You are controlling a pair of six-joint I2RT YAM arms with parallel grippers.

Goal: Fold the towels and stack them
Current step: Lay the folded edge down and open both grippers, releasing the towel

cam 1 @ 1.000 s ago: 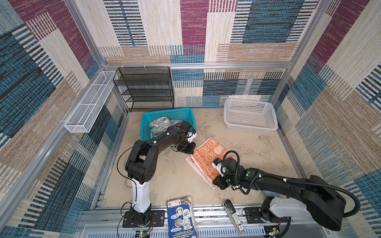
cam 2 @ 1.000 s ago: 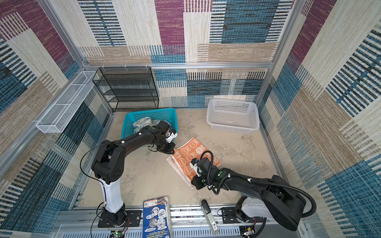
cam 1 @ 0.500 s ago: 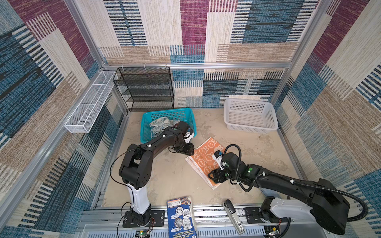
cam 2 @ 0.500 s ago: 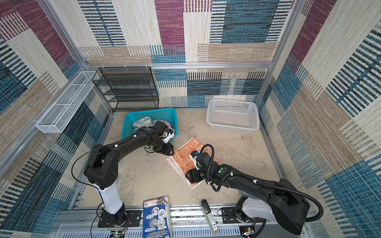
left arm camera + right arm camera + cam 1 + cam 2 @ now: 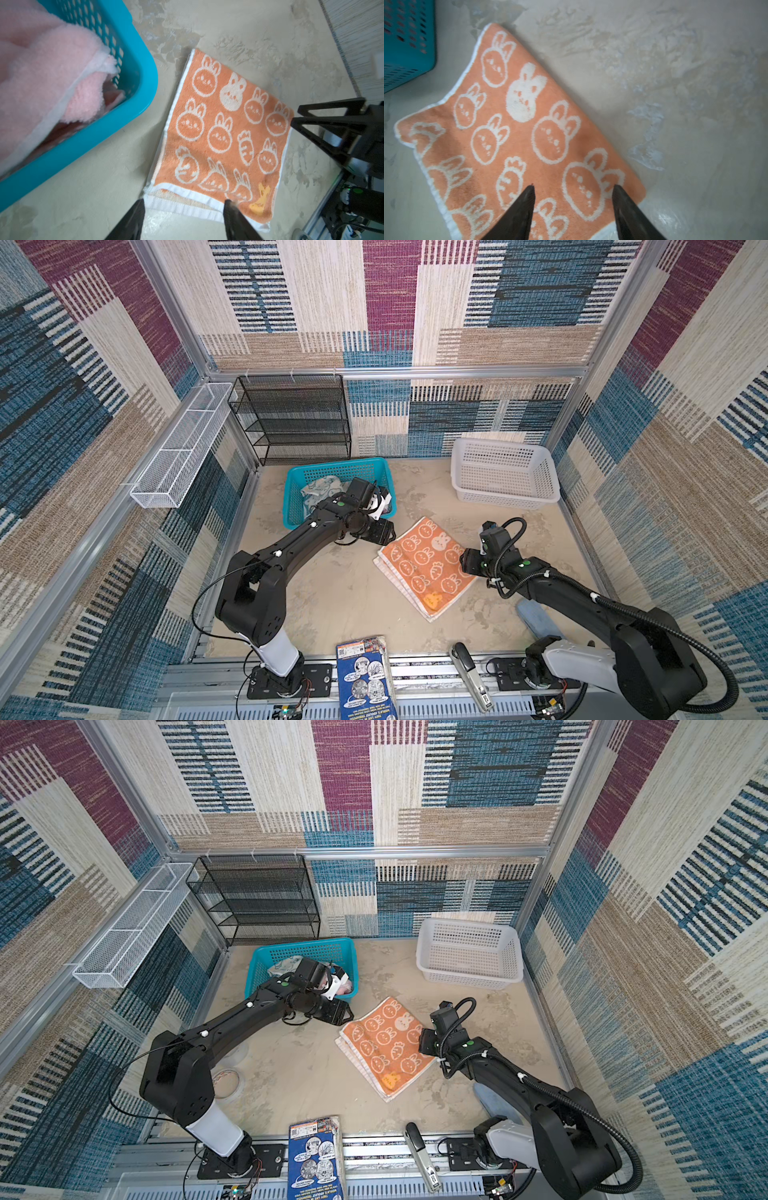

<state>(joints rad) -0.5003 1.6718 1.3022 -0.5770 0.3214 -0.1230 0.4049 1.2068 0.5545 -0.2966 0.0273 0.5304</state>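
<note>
The orange towel (image 5: 424, 566) (image 5: 384, 1046) with white rabbit print lies folded flat on the table. My left gripper (image 5: 382, 533) (image 5: 185, 202) is open at the towel's white-edged end nearest the teal basket, holding nothing. My right gripper (image 5: 466, 564) (image 5: 574, 187) is open low over the opposite corner of the orange towel (image 5: 529, 128), also empty. The blue towel (image 5: 322, 489) and the pink towel (image 5: 52, 72) lie crumpled in the teal basket (image 5: 291, 510) (image 5: 124, 124), partly hidden by my left arm in both top views.
A white basket (image 5: 503, 483) stands back right and a black wire shelf (image 5: 295, 418) at the back wall. A white wire tray (image 5: 178, 448) hangs on the left wall. A blue box (image 5: 365, 680), a stapler (image 5: 469, 672) and a tape roll (image 5: 226, 1083) lie near the front edge.
Both grippers have opened and let go of the orange towel, which now lies folded. The right gripper has drawn back to the towel's right corner.
</note>
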